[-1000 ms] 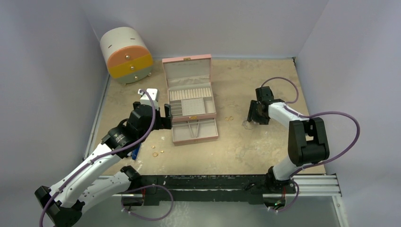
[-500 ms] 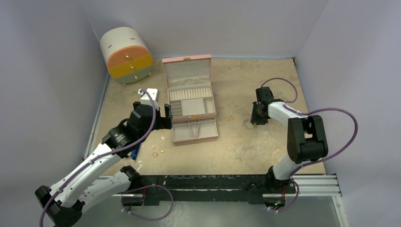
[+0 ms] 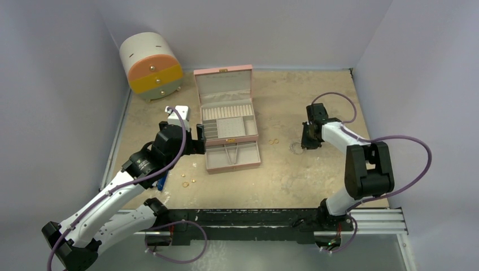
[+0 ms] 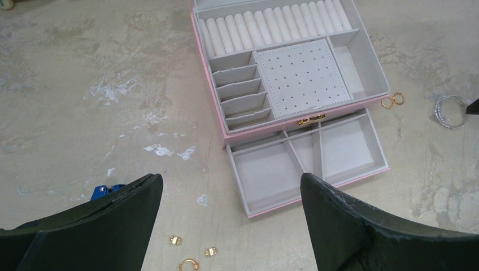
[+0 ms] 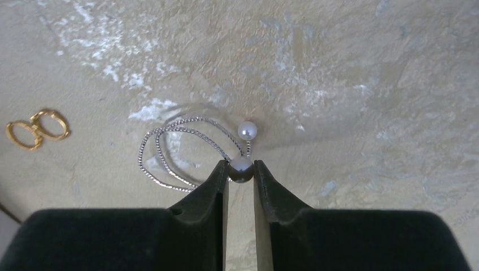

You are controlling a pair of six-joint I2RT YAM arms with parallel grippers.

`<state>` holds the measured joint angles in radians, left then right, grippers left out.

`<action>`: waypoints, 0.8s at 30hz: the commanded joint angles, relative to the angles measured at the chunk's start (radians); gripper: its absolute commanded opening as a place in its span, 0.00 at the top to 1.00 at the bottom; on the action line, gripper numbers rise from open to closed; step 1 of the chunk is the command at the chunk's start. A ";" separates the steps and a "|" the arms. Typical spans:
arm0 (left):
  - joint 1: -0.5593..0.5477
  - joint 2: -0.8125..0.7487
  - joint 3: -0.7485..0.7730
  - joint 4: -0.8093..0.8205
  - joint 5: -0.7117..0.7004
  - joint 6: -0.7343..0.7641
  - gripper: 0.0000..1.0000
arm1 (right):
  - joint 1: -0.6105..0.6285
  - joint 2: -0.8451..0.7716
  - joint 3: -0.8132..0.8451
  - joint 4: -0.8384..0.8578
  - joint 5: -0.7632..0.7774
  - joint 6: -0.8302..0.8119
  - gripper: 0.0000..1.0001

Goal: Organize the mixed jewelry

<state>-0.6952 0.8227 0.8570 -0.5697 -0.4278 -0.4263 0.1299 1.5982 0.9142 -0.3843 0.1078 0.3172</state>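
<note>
Pale wire loop [image 5: 195, 131] lies flat on the table [image 5: 367, 84], fanned out just ahead and left of the right fingers [image 5: 221, 179], which pinch nearly closed on one pearl end; its other pearl sits just past the tips. Two gold rings [image 5: 36, 129] lie farther left, touching each other. Right arm reaches forward, wrist tipped down, bare table ahead and right. Left fingers [image 4: 333, 209] hang spread wide, holding nothing, facing the pink box [image 4: 221, 134] with its drawer pulled out.

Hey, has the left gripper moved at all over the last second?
No. In the top view the left gripper holds the same spot beside the pink jewelry box's left side, jaws open.
</note>
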 commanded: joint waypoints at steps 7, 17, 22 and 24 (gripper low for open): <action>-0.004 -0.019 0.005 0.043 -0.011 0.012 0.08 | 0.071 -0.227 0.095 -0.198 -0.003 -0.002 1.00; -0.004 -0.034 0.003 0.047 -0.008 0.012 0.08 | 0.318 -0.261 0.229 -0.313 0.027 0.120 1.00; -0.004 -0.034 0.003 0.048 -0.005 0.011 0.08 | 0.451 -0.188 0.290 -0.303 0.023 0.172 1.00; -0.004 -0.033 0.004 0.048 -0.004 0.011 0.08 | 0.491 -0.153 0.312 -0.290 0.030 0.191 1.00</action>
<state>-0.6952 0.8017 0.8558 -0.5655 -0.4271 -0.4263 0.5549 1.3949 1.1603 -0.6655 0.1207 0.4435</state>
